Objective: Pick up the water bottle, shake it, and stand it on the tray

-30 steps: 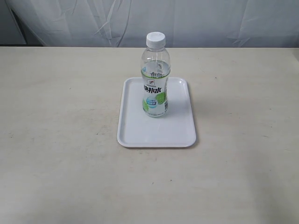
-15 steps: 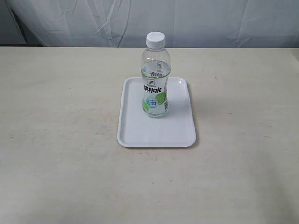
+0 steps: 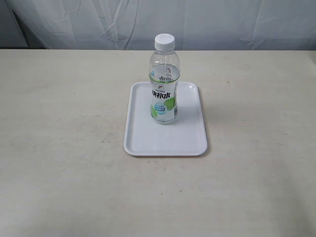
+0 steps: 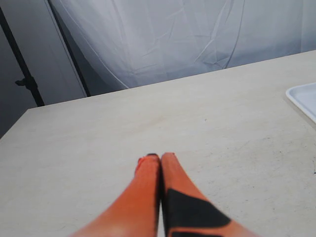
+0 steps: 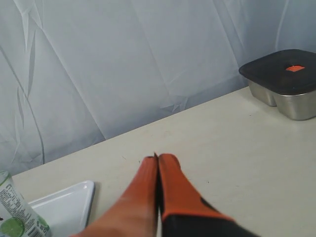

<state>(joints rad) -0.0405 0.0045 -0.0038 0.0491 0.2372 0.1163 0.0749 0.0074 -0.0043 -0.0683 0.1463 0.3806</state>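
As seen standing upright on tray point(image 3: 190, 140), judge water bottle point(image 3: 164, 98) placed, task likely complete; cannot verify shake. Note left gripper point(image 4: 159, 157) and right gripper point(image 5: 156, 158) pressed together, empty.

Exterior cam: raised, tilted down on the tabletop point(image 3: 59, 123), mid range. The tray point(image 3: 165, 147) with the water bottle point(image 3: 164, 94) sits dead centre, with a white drape point(image 3: 207, 22) along the far edge.

Left wrist cam: low over the tabletop, sighting along the left pincer point(image 4: 159, 157), fingers pressed together, toward the drape. Only a tray corner is clipped into frame.

Right wrist cam: similar low pose along the right pincer point(image 5: 157, 158), fingers also together, facing the drape. It catches a tray corner, a sliver of bottle label and a lidded steel container point(image 5: 284, 81).

Overlap: tabletop, tray and drape in all three; bottle in exterior and right wrist only.
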